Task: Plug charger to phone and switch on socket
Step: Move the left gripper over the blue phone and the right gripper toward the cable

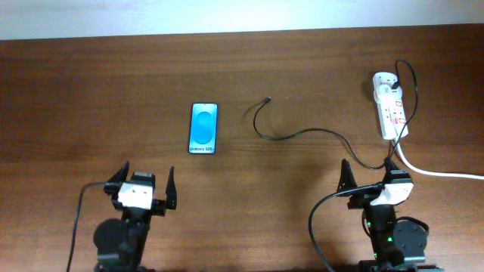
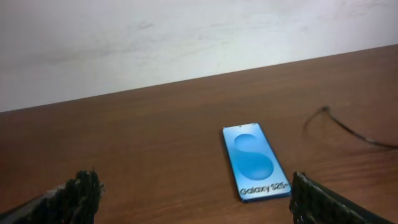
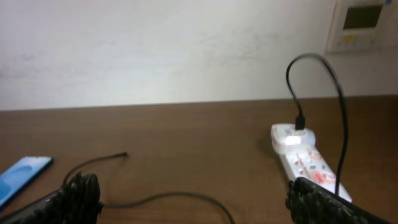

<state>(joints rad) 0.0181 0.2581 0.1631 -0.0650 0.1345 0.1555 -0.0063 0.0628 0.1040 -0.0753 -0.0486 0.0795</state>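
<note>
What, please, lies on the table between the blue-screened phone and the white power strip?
In the overhead view, only the thin black charger cable lies there, its loose plug toward the phone.

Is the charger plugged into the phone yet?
No, unplugged: the charger plug lies loose on the table, apart from the phone.

phone (image 3: 22, 176) cut by left edge (right wrist), socket (image 1: 390, 113) switches unreadable
</note>
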